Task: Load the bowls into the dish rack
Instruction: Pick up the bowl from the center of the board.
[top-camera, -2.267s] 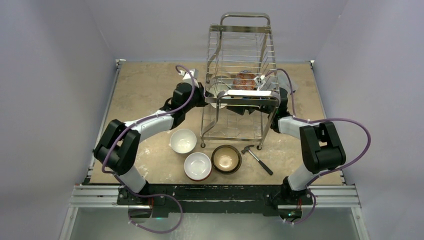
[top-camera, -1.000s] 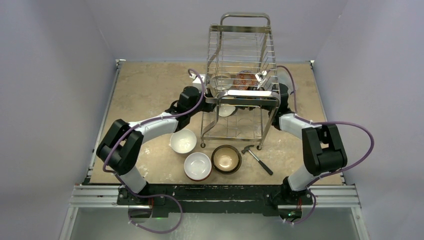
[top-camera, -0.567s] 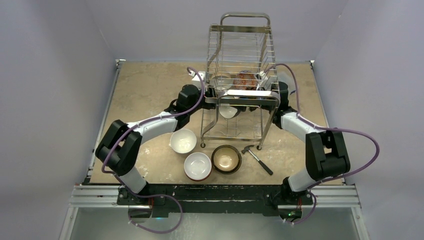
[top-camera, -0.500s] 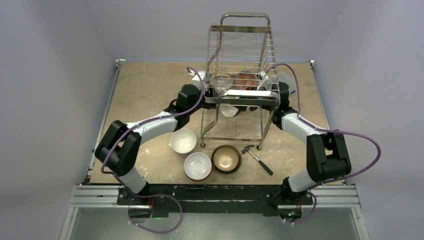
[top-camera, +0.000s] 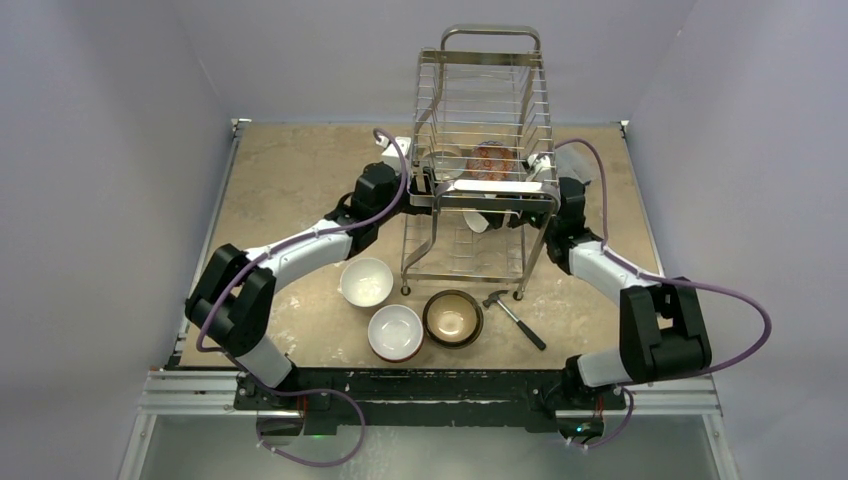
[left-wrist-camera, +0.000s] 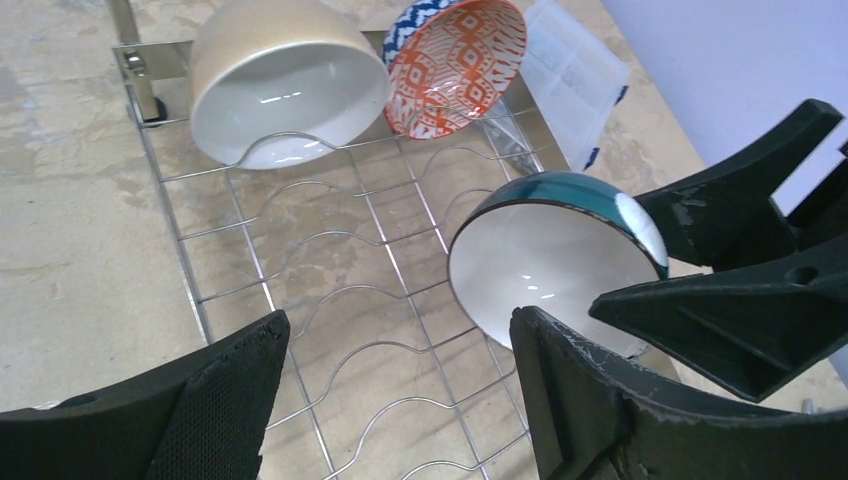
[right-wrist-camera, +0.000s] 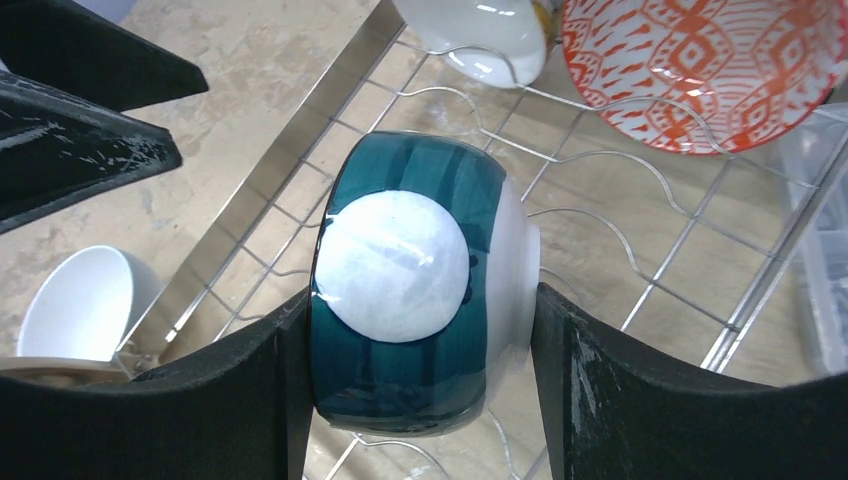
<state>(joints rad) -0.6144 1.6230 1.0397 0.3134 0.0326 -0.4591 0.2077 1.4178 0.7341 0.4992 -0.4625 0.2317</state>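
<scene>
- Clamping the teal bowl (right-wrist-camera: 410, 290) between the two fingers of the right gripper (right-wrist-camera: 420, 340), one finger at the rim and the other at the foot, painted side toward the wrist and white inside turned away. Held on edge, probably to slot into the wire waves rather than lie flat.
- Hanging inside the lower tier of the dish rack (top-camera: 485, 95), wire floor just under the gripped bowl. Cannot tell whether touching the wires yet.
- Spreading the left gripper (left-wrist-camera: 398, 330) wide with nothing between its fingers, facing the bowl's white inside from the opposite side. Likely placed there to guide or steady without blocking.
- Standing on edge ahead of both grippers, at the tier's far end: cream bowl (left-wrist-camera: 285, 85) and red-patterned bowl (left-wrist-camera: 455, 65), side by side, propped by the waves. A fair model for the next slot.
- Waiting on the table (top-camera: 290, 170) behind the left gripper, outside the rack: two white bowls (top-camera: 366, 281) and a dark brown bowl (top-camera: 453, 317), near a hammer (top-camera: 513, 316). Roughly half done, by this count.
</scene>
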